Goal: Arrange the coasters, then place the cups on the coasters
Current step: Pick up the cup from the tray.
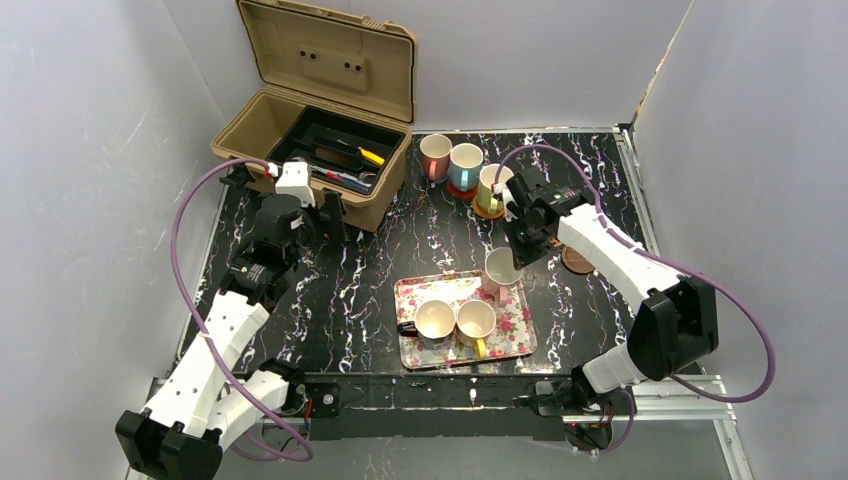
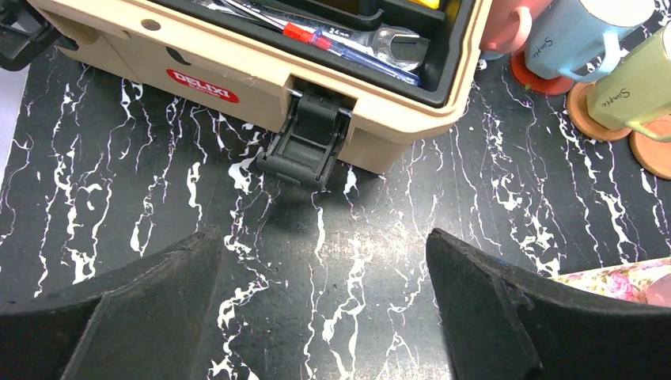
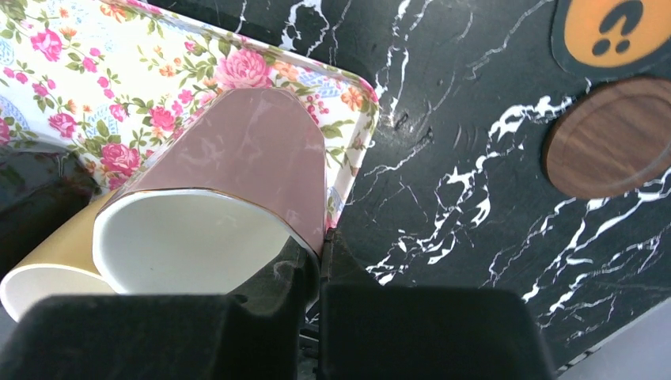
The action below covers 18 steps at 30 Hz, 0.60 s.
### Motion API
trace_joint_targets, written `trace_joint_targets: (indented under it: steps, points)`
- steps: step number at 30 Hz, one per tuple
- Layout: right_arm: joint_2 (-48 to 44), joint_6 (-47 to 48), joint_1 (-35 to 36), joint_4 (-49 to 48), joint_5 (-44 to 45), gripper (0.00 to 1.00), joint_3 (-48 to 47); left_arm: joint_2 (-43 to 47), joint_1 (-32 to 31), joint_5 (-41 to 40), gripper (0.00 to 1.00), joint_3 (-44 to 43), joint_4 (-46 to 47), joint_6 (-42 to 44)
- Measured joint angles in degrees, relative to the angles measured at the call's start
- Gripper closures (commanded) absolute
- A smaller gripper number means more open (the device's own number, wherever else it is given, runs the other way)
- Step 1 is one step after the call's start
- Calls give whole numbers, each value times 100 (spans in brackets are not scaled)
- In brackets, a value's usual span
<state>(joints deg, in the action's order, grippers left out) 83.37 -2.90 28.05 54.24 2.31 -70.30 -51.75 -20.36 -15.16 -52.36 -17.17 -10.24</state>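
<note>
Our right fingers (image 3: 320,252) are clamped on the pink cup's (image 3: 253,150) rim at the tray's (image 3: 87,71) upper right corner, mid-frame in the top view. A brown coaster (image 3: 613,138) lies just right. Our left fingers (image 1: 310,218) stand wide apart over the surface (image 2: 158,198) beside the toolbox (image 2: 237,71), left of frame.

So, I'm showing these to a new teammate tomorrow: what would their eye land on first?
Probably the right gripper, shut on the rim of a pink cup at the far right corner of the floral tray, where two more cups sit. Next, the open tan toolbox at the far left, and three cups already standing on coasters at the back.
</note>
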Motion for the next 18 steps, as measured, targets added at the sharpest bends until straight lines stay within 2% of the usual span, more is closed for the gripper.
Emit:
trace_joint_targets:
  steps: [13, 14, 18]
  points:
    - [673, 525, 101, -184, -295, 99, -125, -142, 0, 98, 2, 7, 0, -24]
    - [684, 535, 122, -195, -291, 96, -142, -142, 0, 98, 2, 7, 0, -24]
    - [761, 542, 162, -197, -295, 64, -205, -142, 0, 101, 2, 7, 0, -24]
